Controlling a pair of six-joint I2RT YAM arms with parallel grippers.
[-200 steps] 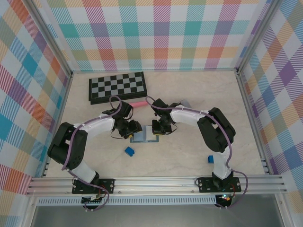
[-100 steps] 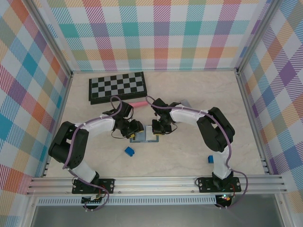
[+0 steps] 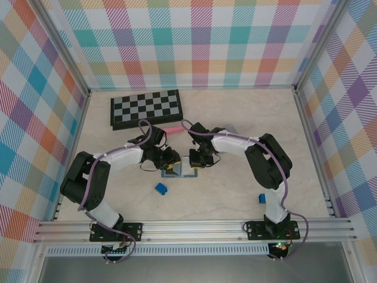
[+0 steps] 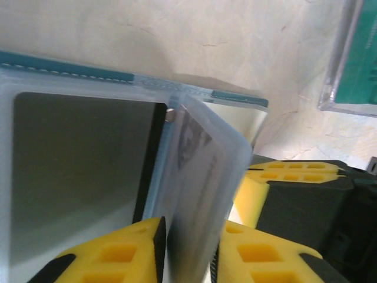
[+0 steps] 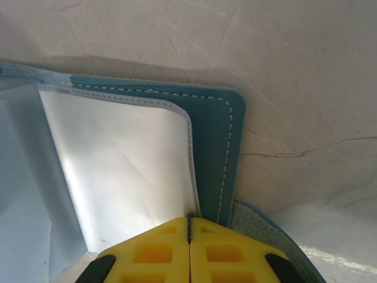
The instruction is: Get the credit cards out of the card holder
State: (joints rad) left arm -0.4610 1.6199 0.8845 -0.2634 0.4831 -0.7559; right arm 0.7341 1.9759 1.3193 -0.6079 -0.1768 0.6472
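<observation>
The card holder [image 3: 181, 173] lies opened flat in the middle of the table [image 3: 235, 194], and the two arms come to it from both sides. The left pincer [image 4: 191, 236] is narrow: its yellow pads [image 4: 123, 253] stand on both sides of a clear sleeve [image 4: 200, 188] that rises from the fold of the holder, and they seem to pinch it. Something printed is inside this sleeve, but I cannot read it. In the pocket on the left of the fold sits a dark card [image 4: 82, 177]. The right pincer [image 5: 189, 227] is closed on the thin edge of the holder; its tips are down at the seam of the clear pocket on the right half of the holder, just beside the stitched teal border.

Around the holder the room is tight. The two pincers are near each other, with only the holder between them. Behind the right arm a grey box [image 4: 353, 59] with teal content lies near the holder, and a pink object [image 3: 172, 130] lies behind the left pincer. A folded chessboard [image 3: 146, 108] is well apart, close to the back wall. One blue block [image 3: 161, 188] is near the front edge of the holder, and another blue block [image 3: 261, 198] is by the base of the right arm. The front middle of the table is mostly free, up to the metal rail [image 3: 194, 227] at the near edge.
</observation>
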